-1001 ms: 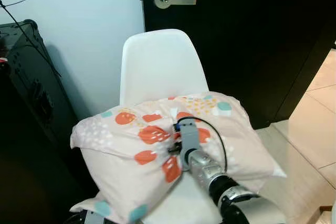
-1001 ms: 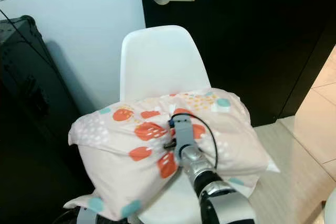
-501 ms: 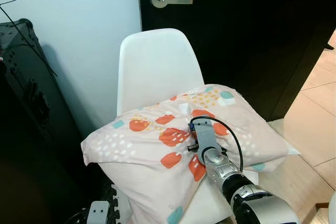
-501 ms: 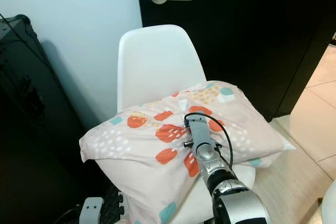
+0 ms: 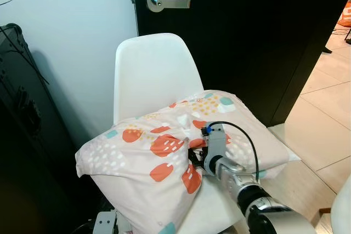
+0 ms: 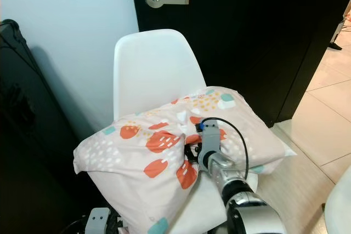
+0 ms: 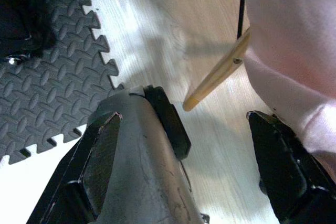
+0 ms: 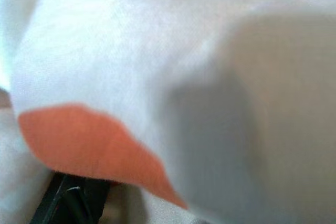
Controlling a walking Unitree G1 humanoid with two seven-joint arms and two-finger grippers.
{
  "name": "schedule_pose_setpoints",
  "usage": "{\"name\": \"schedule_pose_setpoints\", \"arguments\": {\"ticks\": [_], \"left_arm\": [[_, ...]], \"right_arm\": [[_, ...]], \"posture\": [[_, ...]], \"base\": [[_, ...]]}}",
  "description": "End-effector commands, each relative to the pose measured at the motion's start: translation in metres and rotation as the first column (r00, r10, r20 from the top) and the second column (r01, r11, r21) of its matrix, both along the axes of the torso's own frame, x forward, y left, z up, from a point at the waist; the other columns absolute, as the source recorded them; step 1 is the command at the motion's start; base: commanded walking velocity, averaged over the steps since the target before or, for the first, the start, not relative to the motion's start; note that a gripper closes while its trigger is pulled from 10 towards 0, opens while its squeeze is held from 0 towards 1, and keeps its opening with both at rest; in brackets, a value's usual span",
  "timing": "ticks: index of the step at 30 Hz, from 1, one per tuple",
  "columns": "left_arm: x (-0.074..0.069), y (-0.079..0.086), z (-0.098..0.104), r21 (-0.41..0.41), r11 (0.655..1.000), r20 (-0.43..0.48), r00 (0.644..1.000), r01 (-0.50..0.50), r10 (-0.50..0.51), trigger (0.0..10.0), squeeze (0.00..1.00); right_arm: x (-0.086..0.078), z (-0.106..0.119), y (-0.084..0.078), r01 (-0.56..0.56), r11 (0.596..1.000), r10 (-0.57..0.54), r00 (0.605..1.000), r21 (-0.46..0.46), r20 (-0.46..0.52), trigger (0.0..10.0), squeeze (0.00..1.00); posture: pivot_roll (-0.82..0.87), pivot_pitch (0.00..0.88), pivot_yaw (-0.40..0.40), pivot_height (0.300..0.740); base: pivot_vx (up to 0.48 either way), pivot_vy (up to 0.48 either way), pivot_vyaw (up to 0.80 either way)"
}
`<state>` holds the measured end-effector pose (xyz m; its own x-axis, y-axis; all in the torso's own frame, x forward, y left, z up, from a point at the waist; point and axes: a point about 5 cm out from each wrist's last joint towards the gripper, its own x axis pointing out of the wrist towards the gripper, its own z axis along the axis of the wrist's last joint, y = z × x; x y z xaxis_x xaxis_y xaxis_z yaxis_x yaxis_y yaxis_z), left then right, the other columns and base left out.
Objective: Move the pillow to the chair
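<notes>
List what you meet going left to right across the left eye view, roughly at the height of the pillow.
Black case → pillow → right end effector pressed into the pillow's fabric → tiled floor.

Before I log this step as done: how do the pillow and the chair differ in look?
The pillow is soft, rumpled and patterned with orange and teal patches; the chair is hard, smooth and plain white. The pillow lies across the seat, overhanging it; the chair stands upright. Both are pale.
</notes>
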<state>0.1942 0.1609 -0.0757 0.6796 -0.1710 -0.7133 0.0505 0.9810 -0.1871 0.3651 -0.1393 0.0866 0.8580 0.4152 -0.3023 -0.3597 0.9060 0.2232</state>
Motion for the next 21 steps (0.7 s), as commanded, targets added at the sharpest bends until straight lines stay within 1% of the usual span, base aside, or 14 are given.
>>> {"name": "schedule_pose_setpoints", "arguments": {"ticks": [1, 3, 4, 5, 6, 8, 9, 10, 12, 13, 14, 16, 18, 21], "left_arm": [[-0.035, -0.012, -0.019, -0.051, 0.999, -0.167, 0.986, 0.015, -0.023, 10.0, 0.00], [-0.035, -0.013, -0.019, -0.057, 0.998, -0.166, 0.986, 0.016, -0.025, 10.0, 0.00], [-0.033, -0.013, -0.018, -0.066, 0.998, -0.164, 0.986, 0.016, -0.026, 10.0, 0.00], [-0.033, -0.013, -0.018, -0.066, 0.998, -0.164, 0.986, 0.016, -0.026, 10.0, 0.00], [-0.033, -0.013, -0.018, -0.068, 0.998, -0.164, 0.986, 0.016, -0.027, 10.0, 0.00], [-0.033, -0.013, -0.018, -0.069, 0.997, -0.164, 0.986, 0.016, -0.027, 10.0, 0.00], [-0.032, -0.012, -0.018, -0.069, 0.998, -0.165, 0.986, 0.016, -0.027, 10.0, 0.00], [-0.032, -0.012, -0.018, -0.069, 0.998, -0.165, 0.986, 0.016, -0.027, 10.0, 0.00], [-0.032, -0.011, -0.018, -0.068, 0.998, -0.166, 0.986, 0.014, -0.025, 10.0, 0.00], [-0.032, -0.011, -0.018, -0.068, 0.998, -0.166, 0.986, 0.014, -0.025, 10.0, 0.00], [-0.032, -0.011, -0.018, -0.068, 0.998, -0.167, 0.986, 0.013, -0.025, 10.0, 0.00], [-0.032, -0.011, -0.018, -0.068, 0.998, -0.167, 0.986, 0.013, -0.025, 10.0, 0.00], [-0.033, -0.010, -0.018, -0.068, 0.998, -0.170, 0.985, 0.013, -0.024, 10.0, 0.00], [-0.034, -0.010, -0.019, -0.067, 0.998, -0.172, 0.985, 0.013, -0.024, 10.0, 0.00]], "right_arm": [[0.004, 0.019, -0.005, -0.070, 0.995, 0.063, 0.993, 0.075, 0.098, 10.0, 1.00], [0.003, 0.024, -0.013, -0.105, 0.987, 0.090, 0.987, 0.119, 0.131, 10.0, 1.00], [0.001, 0.039, -0.027, -0.150, 0.958, 0.100, 0.973, 0.244, 0.208, 10.0, 1.00], [0.001, 0.039, -0.027, -0.150, 0.958, 0.100, 0.973, 0.244, 0.208, 10.0, 1.00], [-0.002, 0.044, -0.033, -0.195, 0.931, 0.124, 0.964, 0.310, 0.236, 10.0, 1.00], [-0.005, 0.047, -0.036, -0.237, 0.906, 0.149, 0.955, 0.351, 0.258, 10.0, 1.00], [-0.010, 0.046, -0.041, -0.265, 0.885, 0.165, 0.947, 0.383, 0.274, 10.0, 0.00], [-0.010, 0.046, -0.041, -0.265, 0.885, 0.165, 0.947, 0.383, 0.274, 10.0, 0.00], [-0.021, 0.045, -0.046, -0.335, 0.803, 0.192, 0.929, 0.492, 0.318, 10.0, 0.00], [-0.021, 0.045, -0.046, -0.335, 0.803, 0.192, 0.929, 0.492, 0.318, 10.0, 0.00], [-0.027, 0.040, -0.045, -0.366, 0.775, 0.219, 0.920, 0.514, 0.326, 10.0, 0.00], [-0.027, 0.040, -0.045, -0.366, 0.775, 0.219, 0.920, 0.514, 0.326, 10.0, 0.00], [-0.042, 0.020, -0.037, -0.398, 0.780, 0.291, 0.914, 0.483, 0.283, 10.0, 0.00], [-0.048, 0.012, -0.038, -0.408, 0.784, 0.317, 0.911, 0.468, 0.263, 10.0, 0.00]], "posture": [[-0.03, 0.076, -0.020, 0.451], [-0.03, 0.072, -0.020, 0.451], [-0.03, 0.065, -0.018, 0.451], [-0.03, 0.065, -0.018, 0.451], [-0.03, 0.064, -0.017, 0.451], [-0.03, 0.062, -0.016, 0.451], [-0.03, 0.060, -0.014, 0.451], [-0.03, 0.060, -0.014, 0.451], [-0.04, 0.058, -0.011, 0.456], [-0.04, 0.058, -0.011, 0.456], [-0.04, 0.059, -0.010, 0.460], [-0.04, 0.059, -0.010, 0.460], [-0.04, 0.060, -0.007, 0.470], [-0.04, 0.061, -0.006, 0.475]], "base": [[0.000, 0.000, 0.00], [0.000, 0.000, 0.00], [0.000, 0.000, 0.00], [0.000, 0.000, 0.00], [0.000, 0.000, 0.00], [0.000, 0.000, 0.00], [0.000, 0.000, 0.00], [0.000, 0.000, 0.00], [0.000, 0.000, 0.00], [0.000, 0.000, 0.00], [0.000, 0.000, 0.00], [0.000, 0.000, 0.00], [0.000, 0.000, 0.00], [0.000, 0.000, 0.00]]}}
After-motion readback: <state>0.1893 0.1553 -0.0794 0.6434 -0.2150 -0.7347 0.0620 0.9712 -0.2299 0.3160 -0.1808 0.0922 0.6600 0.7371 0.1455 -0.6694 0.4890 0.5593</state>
